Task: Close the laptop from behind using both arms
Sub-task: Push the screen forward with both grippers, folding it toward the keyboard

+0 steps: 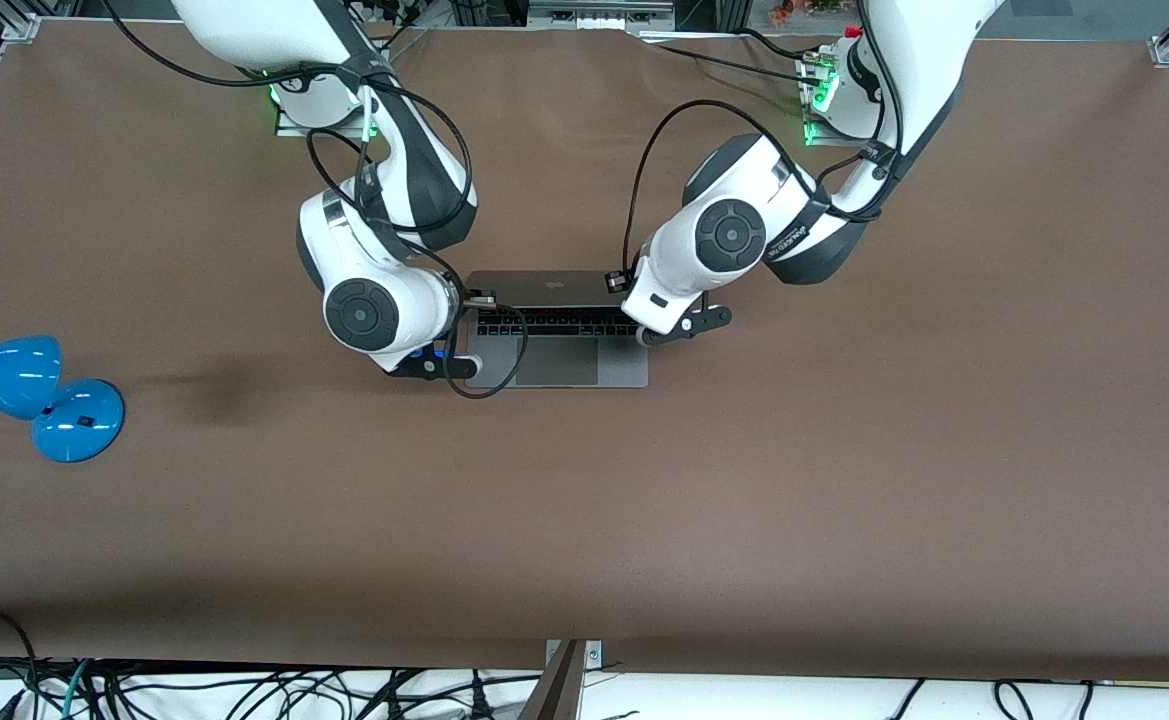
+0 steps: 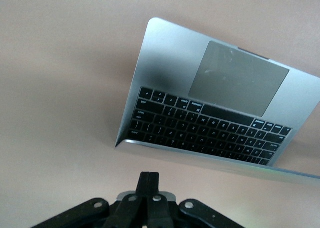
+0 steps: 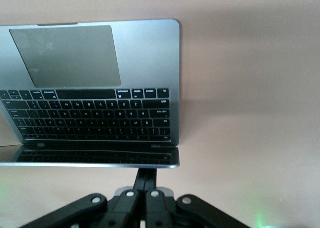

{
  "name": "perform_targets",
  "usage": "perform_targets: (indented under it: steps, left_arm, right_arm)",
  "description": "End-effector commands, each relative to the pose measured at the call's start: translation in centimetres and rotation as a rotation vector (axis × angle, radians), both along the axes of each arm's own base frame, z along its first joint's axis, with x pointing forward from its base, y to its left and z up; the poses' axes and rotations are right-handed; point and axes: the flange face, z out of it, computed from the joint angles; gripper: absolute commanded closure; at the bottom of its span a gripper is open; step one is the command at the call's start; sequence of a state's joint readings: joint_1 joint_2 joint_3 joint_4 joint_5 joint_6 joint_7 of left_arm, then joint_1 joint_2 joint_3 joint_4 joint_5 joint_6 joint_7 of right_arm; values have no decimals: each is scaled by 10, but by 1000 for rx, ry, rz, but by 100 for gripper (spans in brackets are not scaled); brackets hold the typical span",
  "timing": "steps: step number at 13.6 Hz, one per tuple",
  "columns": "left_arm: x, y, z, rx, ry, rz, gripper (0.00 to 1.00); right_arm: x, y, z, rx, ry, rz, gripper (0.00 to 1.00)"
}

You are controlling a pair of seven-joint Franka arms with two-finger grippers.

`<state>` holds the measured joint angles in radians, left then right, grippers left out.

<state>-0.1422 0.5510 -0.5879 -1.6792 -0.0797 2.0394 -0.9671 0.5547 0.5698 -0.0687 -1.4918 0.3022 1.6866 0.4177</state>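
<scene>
The space-grey laptop (image 1: 556, 362) lies open in the middle of the table. Its lid (image 1: 544, 287) leans forward over the black keyboard. My right gripper (image 1: 482, 298) is at the lid's corner toward the right arm's end. In the right wrist view its fingers (image 3: 148, 174) are shut and empty, and their tips meet the lid's top edge (image 3: 90, 163). My left gripper (image 1: 616, 283) is at the other corner. In the left wrist view its fingers (image 2: 149, 180) are shut and empty, a little short of the lid's edge (image 2: 200, 159). The keyboard and trackpad (image 2: 240, 78) show under the lid.
A blue desk lamp (image 1: 34, 395) stands on the brown table (image 1: 844, 450) at the right arm's end. Black cables (image 1: 489, 370) hang from the right arm over the laptop's corner. More cables lie along the edge nearest the front camera.
</scene>
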Motion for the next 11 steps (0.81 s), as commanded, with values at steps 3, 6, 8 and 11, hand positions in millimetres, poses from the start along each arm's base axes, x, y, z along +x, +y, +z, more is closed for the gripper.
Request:
perform_targets:
  steps: [3,6,8,11]
  left_arm:
    - [15,-11,-17,37,-16,10,100]
    - [19,-10,-22,37,-20,12,100]
    - [21,-11,-26,35,-14,14,100]
    - [24,-10,-29,34,-13,15,100]
  right_arm:
    - [14,-1,-2,10,-37,20,100]
    - [18,1,-5,11,-40,21,100]
    - [21,2,-8,8,-43,18,100]
    - [24,0,-13,4,-45,12,100]
